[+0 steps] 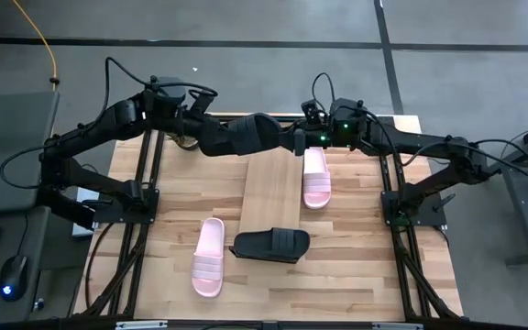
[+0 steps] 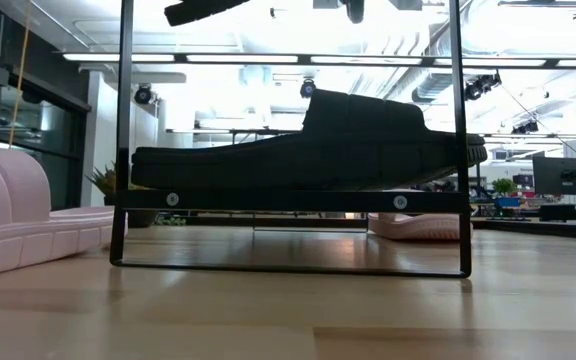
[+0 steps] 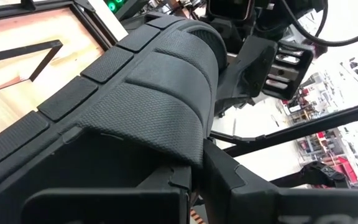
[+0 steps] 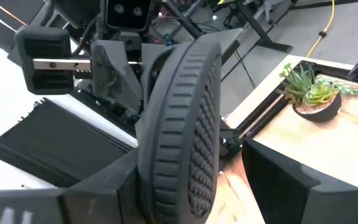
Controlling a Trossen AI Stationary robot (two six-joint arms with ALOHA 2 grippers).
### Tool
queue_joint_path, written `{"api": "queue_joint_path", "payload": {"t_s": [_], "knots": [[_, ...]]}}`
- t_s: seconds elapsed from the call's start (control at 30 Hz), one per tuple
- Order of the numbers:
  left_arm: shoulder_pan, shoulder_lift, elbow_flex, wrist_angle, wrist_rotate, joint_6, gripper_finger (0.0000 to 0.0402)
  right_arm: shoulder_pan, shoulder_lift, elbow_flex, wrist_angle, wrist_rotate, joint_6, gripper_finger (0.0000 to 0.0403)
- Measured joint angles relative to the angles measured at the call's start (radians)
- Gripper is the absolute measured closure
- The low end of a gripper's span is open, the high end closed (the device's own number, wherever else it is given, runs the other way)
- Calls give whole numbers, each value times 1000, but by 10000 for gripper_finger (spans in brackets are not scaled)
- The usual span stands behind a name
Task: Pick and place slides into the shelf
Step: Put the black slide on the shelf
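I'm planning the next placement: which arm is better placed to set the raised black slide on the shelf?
Probably the right. The left gripper is shut on the raised black slide above the shelf, while the right gripper is closing on its end to take it over.

1. Both arms are dark, nearly black, built of rounded jointed segments.
2. Thin black cables loop loosely along each arm.
3. A small green light glows on the wrist of the right arm (image 1: 342, 128).
4. The left gripper (image 4: 61, 62) has a blocky black housing with a bright metal rail across its face.
5. The right gripper (image 3: 272, 62) shows a black body with silvery ribbed slots.
6. The right gripper's fingers (image 4: 278, 186) are flat, matte black and angular.
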Motion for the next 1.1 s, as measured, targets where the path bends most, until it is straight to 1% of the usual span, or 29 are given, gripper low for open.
{"api": "queue_joint_path", "payload": {"t_s": [0.07,0.13,0.4,0.47,0.5,0.57,0.7,0.83,1.1], "knots": [[0,0,0,0,0,3,392,0,-1,0,8,12,0,194],[0,0,0,-1,0,3,392,0,-1,0,8,11,0,217],[0,-1,0,-3,-4,10,392,-2,-2,0,7,6,0,352],[0,-1,0,-2,-7,11,392,-2,-2,0,4,4,0,381],[0,-2,0,-3,-6,11,392,-2,-2,0,4,2,0,388],[0,-2,0,-3,-7,11,392,-2,-2,0,6,-1,-1,391],[0,-2,0,-2,-7,29,392,-2,-2,0,8,-6,16,375],[0,-2,0,-3,-7,30,392,-2,-2,0,9,-14,27,381],[0,-2,0,-2,-12,117,392,-8,-2,0,15,4,141,383]]}}
